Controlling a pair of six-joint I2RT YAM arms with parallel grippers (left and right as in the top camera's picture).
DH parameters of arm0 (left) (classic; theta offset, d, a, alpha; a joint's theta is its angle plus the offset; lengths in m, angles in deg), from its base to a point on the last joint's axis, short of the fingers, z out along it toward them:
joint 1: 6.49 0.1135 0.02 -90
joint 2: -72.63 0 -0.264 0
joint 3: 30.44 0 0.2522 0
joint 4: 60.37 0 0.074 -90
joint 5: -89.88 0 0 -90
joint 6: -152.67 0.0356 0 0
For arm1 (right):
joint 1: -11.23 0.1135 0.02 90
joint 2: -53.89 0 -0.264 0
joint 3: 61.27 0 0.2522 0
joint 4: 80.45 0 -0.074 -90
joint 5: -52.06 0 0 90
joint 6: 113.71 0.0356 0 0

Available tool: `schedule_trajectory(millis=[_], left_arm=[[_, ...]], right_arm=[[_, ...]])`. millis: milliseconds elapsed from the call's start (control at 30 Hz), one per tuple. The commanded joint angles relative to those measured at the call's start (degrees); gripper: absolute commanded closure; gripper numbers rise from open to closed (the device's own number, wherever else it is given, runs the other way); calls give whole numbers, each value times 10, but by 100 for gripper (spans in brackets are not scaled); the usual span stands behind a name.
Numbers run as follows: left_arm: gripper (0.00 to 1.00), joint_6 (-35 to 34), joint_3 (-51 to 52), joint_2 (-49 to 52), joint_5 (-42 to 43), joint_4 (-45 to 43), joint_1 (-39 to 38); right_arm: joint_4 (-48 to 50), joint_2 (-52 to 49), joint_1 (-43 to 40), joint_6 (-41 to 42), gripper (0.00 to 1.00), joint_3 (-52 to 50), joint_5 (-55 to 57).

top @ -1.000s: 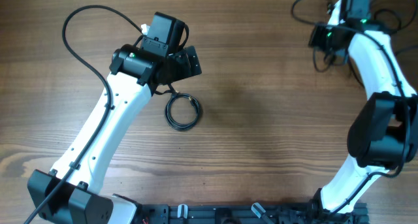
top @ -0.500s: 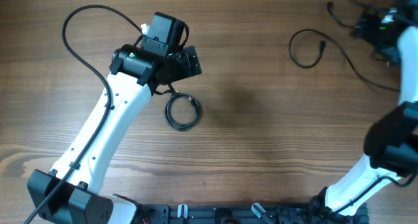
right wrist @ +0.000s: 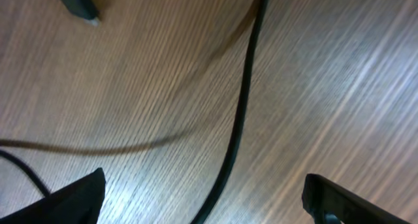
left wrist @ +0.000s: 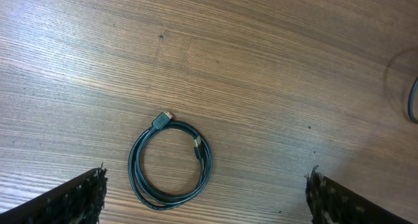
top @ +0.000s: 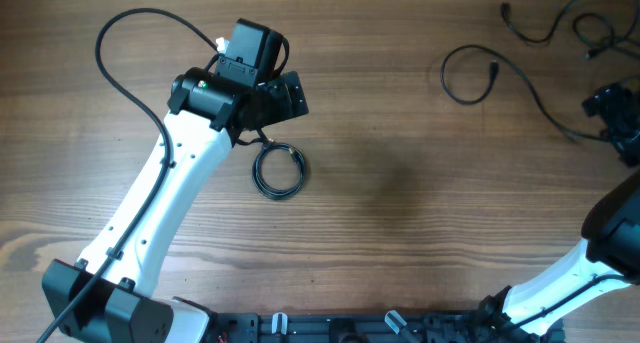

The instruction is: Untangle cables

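My left gripper [left wrist: 208, 196], fingers apart, hangs over the small black coiled cable [left wrist: 132, 166] left of the brown wooden tabletop's [top: 400, 203] middle. I'd pinch one side of the ring. My right gripper [right wrist: 206, 194], also apart, hovers over the loose black strands [right wrist: 245, 100] near the far right corner.

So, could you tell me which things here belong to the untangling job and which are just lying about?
Job: coiled cable; looped cable; loose strands at the far right.
Not the job: left arm's own cable; table.
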State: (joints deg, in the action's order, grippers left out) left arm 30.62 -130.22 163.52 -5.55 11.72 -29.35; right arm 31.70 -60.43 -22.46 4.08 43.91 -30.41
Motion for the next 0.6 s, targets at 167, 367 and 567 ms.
schedule_trajectory(millis=[167,367,567], left_arm=[[0,-1,-4,4,5,-6,2],[0,-1,-4,4,5,-8,2],[0,-1,-4,4,5,-9,2]], right_arm=[[89,-7,2,23,49,-53,-38],[181,-7,3,-62,96,-64,-60],[225,-6,2,-123,96,-51,-52]])
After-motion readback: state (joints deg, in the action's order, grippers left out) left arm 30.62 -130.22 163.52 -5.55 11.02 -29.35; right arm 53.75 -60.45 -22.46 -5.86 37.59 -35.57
